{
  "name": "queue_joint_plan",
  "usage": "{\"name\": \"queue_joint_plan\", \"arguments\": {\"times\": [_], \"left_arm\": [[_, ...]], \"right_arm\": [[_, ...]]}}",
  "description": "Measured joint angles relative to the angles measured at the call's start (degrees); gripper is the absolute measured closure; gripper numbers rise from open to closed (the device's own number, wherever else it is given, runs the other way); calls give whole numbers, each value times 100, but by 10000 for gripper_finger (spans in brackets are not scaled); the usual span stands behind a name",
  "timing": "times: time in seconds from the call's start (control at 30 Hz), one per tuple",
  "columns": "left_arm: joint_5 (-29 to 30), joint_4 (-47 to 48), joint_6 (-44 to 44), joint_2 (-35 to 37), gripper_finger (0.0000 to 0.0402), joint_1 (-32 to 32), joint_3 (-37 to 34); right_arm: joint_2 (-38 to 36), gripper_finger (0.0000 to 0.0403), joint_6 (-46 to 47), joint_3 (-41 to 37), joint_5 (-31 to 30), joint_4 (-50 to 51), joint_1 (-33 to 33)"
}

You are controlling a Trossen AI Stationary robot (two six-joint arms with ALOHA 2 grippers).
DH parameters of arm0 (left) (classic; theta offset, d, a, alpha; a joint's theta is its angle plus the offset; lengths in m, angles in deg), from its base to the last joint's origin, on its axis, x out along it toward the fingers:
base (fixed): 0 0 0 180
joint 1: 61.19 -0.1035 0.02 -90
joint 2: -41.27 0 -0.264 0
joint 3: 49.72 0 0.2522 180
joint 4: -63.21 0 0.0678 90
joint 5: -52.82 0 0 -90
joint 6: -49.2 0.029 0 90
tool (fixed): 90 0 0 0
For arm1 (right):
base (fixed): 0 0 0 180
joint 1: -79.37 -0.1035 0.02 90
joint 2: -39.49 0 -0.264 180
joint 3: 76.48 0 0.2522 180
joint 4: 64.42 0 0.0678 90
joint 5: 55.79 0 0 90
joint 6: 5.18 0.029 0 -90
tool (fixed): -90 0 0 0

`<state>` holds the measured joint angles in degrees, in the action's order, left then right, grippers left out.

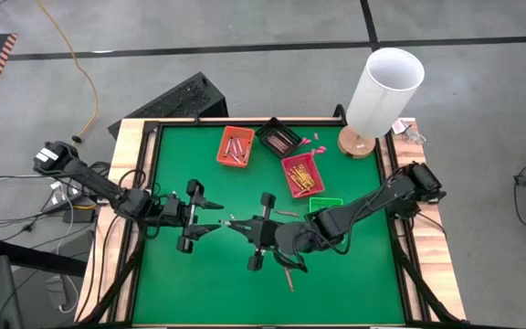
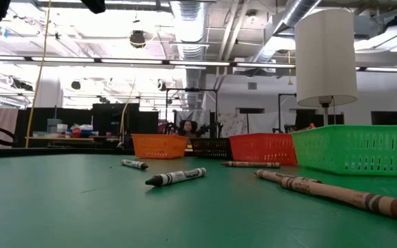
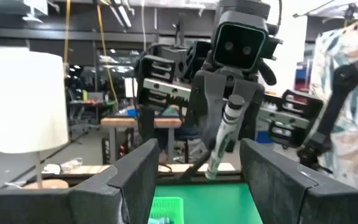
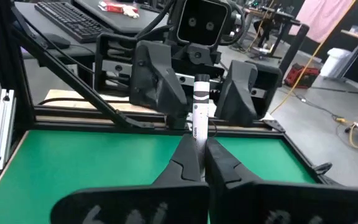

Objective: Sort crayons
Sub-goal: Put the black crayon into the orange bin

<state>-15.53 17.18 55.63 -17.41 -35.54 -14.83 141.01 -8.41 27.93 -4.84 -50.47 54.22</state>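
Note:
Above the middle of the green table my two grippers face each other. My right gripper [image 1: 238, 224] is shut on a grey crayon [image 4: 197, 106]. The crayon sticks out toward my left gripper [image 1: 210, 226], which is open. Its two fingers [image 4: 157, 81] stand on either side of the crayon's free end [image 3: 214, 168], and I see no touch. More crayons lie flat on the table: a black one [image 2: 176, 177], a brown one [image 2: 333, 191] and two farther off [image 2: 134, 164] [image 2: 250, 164]. My right gripper pinches one end of the grey crayon [image 4: 197, 138] between its two fingertips. The fingers come roughly level from the table's right side and lie along the crayon. The crayon is lifted clear of the table, its other end jutting beyond the fingertips toward my left gripper.
Four small trays stand at the table's far side: orange [image 1: 235, 146], dark [image 1: 278, 137], red [image 1: 302, 174] and green [image 1: 325, 203]. A white-shaded lamp [image 1: 382, 91] stands at the far right corner. A raised black rim [image 1: 150, 183] runs around the table.

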Motion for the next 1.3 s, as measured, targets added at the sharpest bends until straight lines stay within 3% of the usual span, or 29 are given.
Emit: {"name": "queue_joint_plan", "arguments": {"times": [0.2, 0.53, 0.87, 1.0, 1.3], "left_arm": [[-39, -567, -9, -453, 187, -129, 0], [-39, -1079, 206, -511, 187, -128, 9], [-149, -395, 296, -509, 193, -139, 316], [-5, -378, 382, -509, 233, -137, 321], [370, -383, 557, -509, 376, -130, 323]], "right_arm": [[0, 402, 32, 0, 157, 2, 167], [4, 402, 57, 0, 172, 164, 256], [9, 402, 125, 0, 424, 61, 361], [9, 402, 125, 0, 439, 59, 362], [9, 402, 103, 2, 402, 66, 369]]}}
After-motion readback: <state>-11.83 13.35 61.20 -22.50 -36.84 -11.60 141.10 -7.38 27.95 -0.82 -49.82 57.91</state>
